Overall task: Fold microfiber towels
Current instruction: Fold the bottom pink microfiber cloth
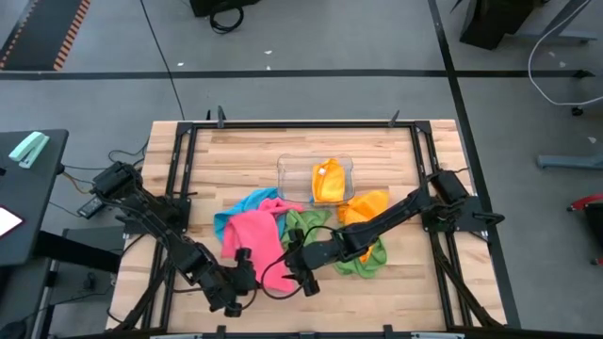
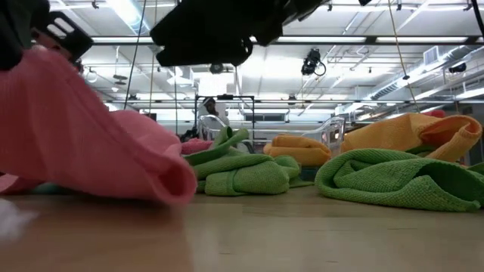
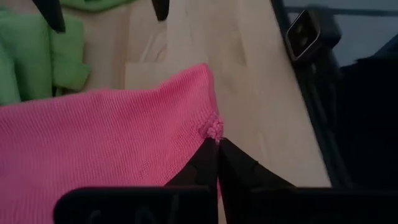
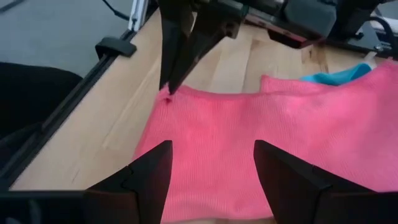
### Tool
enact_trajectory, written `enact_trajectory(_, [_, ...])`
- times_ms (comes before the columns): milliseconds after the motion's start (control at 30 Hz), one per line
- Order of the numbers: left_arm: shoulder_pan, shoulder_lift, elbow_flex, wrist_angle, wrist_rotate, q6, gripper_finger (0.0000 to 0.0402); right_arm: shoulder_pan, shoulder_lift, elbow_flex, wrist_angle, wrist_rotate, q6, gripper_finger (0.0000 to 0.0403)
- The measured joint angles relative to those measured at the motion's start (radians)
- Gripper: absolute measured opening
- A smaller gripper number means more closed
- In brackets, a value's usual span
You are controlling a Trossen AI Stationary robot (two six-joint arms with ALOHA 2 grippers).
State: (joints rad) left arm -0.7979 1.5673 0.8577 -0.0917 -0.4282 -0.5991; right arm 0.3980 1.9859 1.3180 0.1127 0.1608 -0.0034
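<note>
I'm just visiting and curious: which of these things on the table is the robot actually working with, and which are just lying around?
Part of the job:
- pink microfiber towel, corner pinched by the shut left gripper
- green microfiber towels
- orange microfiber towels
- blue microfiber towel
- open right gripper
- clear plastic tray

Lying about:
- nothing

Grey floor [image 1: 311, 38] around wooden table [image 1: 254, 146], crossed by dark floor lines. Striped hazard tape [image 1: 68, 38] at upper left. Black side desk [image 1: 24, 202] to the left. Bright ceiling light strips [image 2: 136, 17] beyond, among exposed ceiling beams.
</note>
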Motion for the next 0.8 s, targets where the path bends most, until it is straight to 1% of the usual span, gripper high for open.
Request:
enact_trajectory(133, [0.010,0.000,0.035,-0.001,-0.002,0.004,0.0019,0.012,0.000,0.000,-0.006,0.000,-0.002,0.0235])
enact_trajectory(233, [0.012,0.000,0.050,0.003,-0.012,-0.002,0.0013,0.020,0.000,0.000,-0.001,0.000,-0.015,0.0235])
enact_trajectory(367, [0.012,0.000,0.052,0.000,-0.046,-0.055,0.0007,0.035,-0.003,0.000,-0.017,0.000,-0.044,0.0235])
enact_trajectory(467, [0.011,0.000,0.052,0.004,-0.077,-0.123,0.0016,0.047,-0.006,0.012,-0.029,0.000,-0.067,0.0235])
enact_trajectory(533, [0.012,0.001,0.052,0.013,-0.087,-0.156,0.0019,0.054,-0.006,0.033,-0.080,0.000,-0.076,0.0235])
enact_trajectory(633, [0.011,0.003,0.053,0.027,-0.106,-0.200,0.0012,0.062,-0.008,0.063,-0.159,0.000,-0.080,0.0235])
enact_trajectory(800, [0.011,0.003,0.053,0.074,-0.119,-0.244,0.0010,0.076,-0.027,0.101,-0.309,-0.005,-0.080,0.0235])
